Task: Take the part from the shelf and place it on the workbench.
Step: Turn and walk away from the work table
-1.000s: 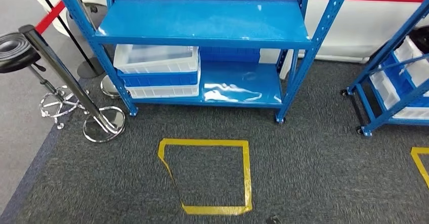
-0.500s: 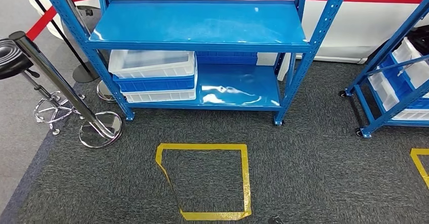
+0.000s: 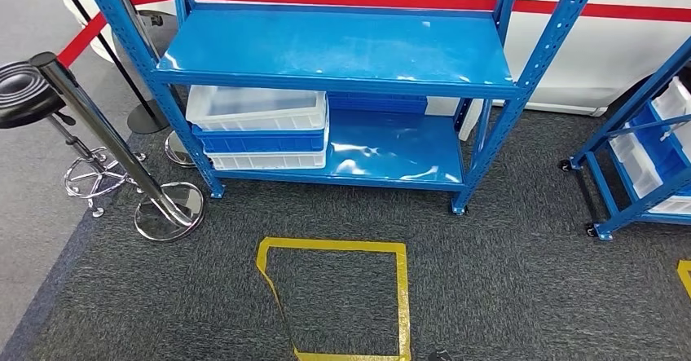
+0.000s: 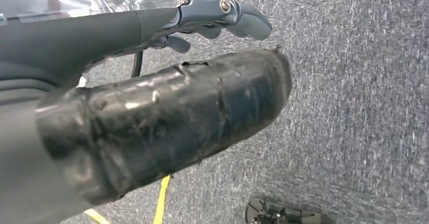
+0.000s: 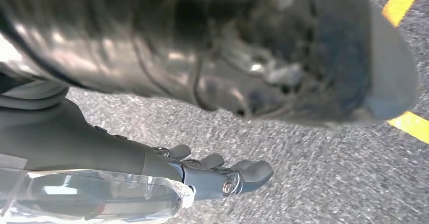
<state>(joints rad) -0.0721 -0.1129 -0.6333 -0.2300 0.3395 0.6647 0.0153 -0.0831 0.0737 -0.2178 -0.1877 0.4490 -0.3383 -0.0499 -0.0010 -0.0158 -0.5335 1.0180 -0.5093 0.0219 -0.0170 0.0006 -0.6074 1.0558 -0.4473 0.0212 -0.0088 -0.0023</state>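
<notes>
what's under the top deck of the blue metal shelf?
Under the blue metal shelf's top deck: stacked white and blue plastic trays at left, a blue bin behind. Tray contents are hidden.

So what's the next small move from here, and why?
Probably step closer to the blue shelf. It stands beyond the yellow floor square, and both the left hand and the right hand hang empty over carpet. No part is visible yet.

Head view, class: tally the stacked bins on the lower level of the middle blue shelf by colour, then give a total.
Clear bins: 2
Blue bins: 1
Total: 3, stacked at the left end of the shelf, the blue one between the two clear ones.
</notes>
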